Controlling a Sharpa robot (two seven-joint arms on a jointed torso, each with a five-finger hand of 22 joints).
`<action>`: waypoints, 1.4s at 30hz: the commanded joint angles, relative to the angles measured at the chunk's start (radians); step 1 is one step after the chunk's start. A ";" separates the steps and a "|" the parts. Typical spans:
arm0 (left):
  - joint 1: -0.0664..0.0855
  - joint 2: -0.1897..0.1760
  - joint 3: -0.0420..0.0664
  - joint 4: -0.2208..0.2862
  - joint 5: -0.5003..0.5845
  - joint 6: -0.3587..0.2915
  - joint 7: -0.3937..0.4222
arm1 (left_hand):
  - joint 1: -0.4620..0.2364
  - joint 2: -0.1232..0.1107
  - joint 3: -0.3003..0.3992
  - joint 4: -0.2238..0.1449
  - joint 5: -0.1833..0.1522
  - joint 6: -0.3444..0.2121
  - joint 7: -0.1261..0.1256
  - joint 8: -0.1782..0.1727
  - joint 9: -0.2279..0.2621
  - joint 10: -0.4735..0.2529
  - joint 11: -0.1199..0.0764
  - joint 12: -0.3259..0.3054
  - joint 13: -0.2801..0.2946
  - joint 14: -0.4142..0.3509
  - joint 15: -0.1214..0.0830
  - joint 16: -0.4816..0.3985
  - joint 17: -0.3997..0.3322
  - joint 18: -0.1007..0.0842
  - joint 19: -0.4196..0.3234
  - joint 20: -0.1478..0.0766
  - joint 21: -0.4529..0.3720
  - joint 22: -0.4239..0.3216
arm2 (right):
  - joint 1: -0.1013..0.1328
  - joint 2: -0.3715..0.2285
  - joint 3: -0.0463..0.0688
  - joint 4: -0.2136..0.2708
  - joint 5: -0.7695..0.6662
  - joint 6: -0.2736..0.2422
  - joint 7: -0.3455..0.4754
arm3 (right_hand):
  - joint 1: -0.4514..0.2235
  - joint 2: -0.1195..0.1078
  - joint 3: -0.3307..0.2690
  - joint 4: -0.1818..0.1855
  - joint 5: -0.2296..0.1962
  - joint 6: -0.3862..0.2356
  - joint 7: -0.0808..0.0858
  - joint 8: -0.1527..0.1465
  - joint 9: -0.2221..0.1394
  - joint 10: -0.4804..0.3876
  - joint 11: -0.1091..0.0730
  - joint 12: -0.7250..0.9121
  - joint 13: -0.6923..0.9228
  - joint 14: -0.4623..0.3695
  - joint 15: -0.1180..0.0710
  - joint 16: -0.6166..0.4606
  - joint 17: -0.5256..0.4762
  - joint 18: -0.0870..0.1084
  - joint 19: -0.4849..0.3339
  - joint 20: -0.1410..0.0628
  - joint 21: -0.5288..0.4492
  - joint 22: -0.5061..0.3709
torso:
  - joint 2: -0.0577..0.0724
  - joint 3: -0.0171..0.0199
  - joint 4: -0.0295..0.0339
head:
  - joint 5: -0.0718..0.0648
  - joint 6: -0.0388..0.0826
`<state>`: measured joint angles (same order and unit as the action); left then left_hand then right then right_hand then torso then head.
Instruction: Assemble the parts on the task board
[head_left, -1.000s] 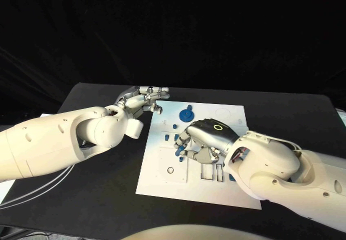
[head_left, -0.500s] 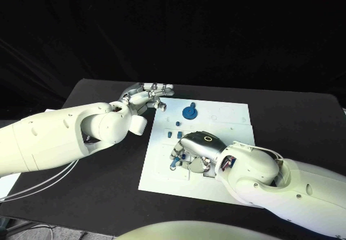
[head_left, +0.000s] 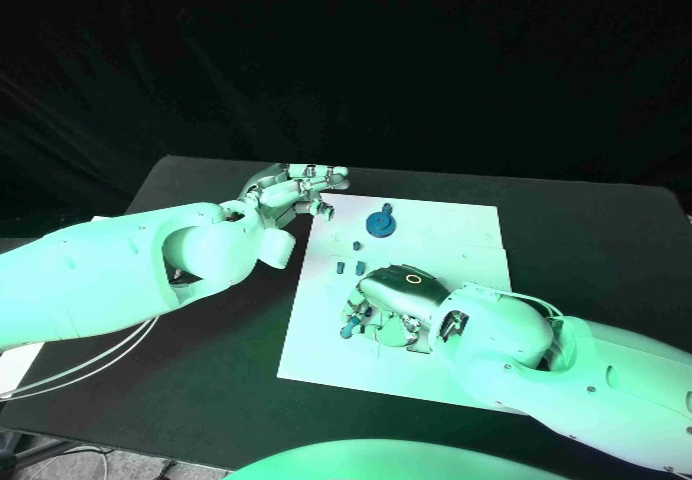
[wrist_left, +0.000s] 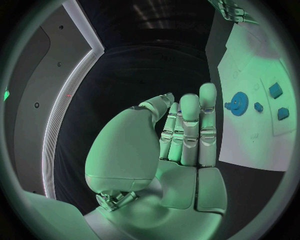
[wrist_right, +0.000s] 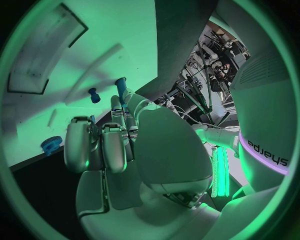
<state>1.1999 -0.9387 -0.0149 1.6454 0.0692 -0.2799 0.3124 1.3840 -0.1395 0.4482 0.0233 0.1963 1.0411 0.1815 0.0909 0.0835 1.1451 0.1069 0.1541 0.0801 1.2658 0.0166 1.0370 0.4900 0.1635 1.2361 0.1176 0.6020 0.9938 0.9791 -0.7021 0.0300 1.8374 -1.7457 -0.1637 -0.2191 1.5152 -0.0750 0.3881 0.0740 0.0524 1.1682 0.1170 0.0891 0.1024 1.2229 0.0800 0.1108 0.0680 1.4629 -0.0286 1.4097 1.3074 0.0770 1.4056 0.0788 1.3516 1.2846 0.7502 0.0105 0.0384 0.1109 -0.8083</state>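
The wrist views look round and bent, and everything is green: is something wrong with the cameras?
Probably not: both wrist views are fisheye circles, so the task board edges curve. Green light tints all three views. In the right wrist view the right hand casts soft shadows on the board.

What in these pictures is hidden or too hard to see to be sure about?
- Head view: the right hand covers the middle of the white task board; whatever is under its palm is hidden.
- Right wrist view: whether its fingers grip the slim blue peg.
- Small blue parts: too small to identify.
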 joint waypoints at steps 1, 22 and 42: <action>0.000 0.001 0.000 0.003 -0.003 0.020 0.005 | -0.002 0.010 -0.005 0.001 -0.001 -0.006 0.001 0.005 -0.001 -0.008 -0.001 0.007 -0.001 -0.010 0.000 -0.004 -0.001 0.013 -0.007 -0.002 -0.006 -0.001 | -0.001 0.004 -0.001 -0.003 -0.018 0.039 0.003 | 0.010 -0.002 0.004 -0.001 0.003 0.000 0.006 0.003 0.001 0.029 -0.024 0.000 0.002 0.063 0.006 0.004 0.011 -0.007 0.001 0.002 0.002 -0.002 | 0.000 0.0001 0.0002 | 0.000 -0.002; 0.000 -0.003 0.000 0.005 -0.003 0.019 0.004 | -0.002 0.010 -0.005 0.001 -0.001 -0.006 0.001 0.005 -0.001 -0.008 -0.001 0.007 -0.001 -0.010 0.000 -0.004 -0.001 0.013 -0.007 -0.002 -0.006 -0.001 | -0.002 0.028 -0.012 -0.019 -0.061 0.040 -0.016 | -0.093 -0.069 -0.047 0.020 0.026 -0.164 0.012 -0.028 -0.035 -0.175 0.030 -0.048 -0.006 0.051 0.052 -0.021 -0.032 0.005 -0.033 0.042 -0.040 -0.052 | -0.001 -0.0006 -0.0002 | 0.000 -0.005; 0.000 -0.010 0.000 0.004 -0.003 0.020 0.002 | -0.002 0.012 -0.008 0.000 -0.001 -0.007 0.001 0.007 -0.001 -0.009 -0.001 0.010 -0.001 -0.011 0.000 -0.004 -0.005 0.013 -0.007 -0.002 -0.008 -0.002 | 0.021 -0.190 0.015 0.112 0.166 -0.185 -0.032 | -0.101 -0.034 -0.167 0.022 0.050 -0.169 0.039 -0.014 -0.027 -0.125 0.017 0.026 0.010 0.045 0.044 -0.036 -0.067 0.010 -0.038 0.044 -0.055 -0.071 | -0.003 -0.0007 -0.0041 | -0.046 0.018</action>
<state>1.1999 -0.9482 -0.0149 1.6475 0.0692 -0.2778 0.3110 1.3840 -0.1395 0.4483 0.0233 0.1963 1.0411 0.1815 0.0908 0.0835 1.1416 0.1035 0.1611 0.0800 1.2604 0.0183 1.0370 0.4860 0.1632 1.2361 0.1176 0.5980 0.9921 0.9925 -0.8695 0.0426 1.9367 -1.7179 -0.2864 -0.2310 1.4134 -0.1157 0.2239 0.0948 0.0973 0.9907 0.1544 0.0728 0.0741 1.0788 0.1015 0.1279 0.0755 1.4653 0.0217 1.3770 1.2417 0.0769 1.3651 0.1267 1.2974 1.2111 0.7486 0.0105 0.0363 0.0817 -0.7980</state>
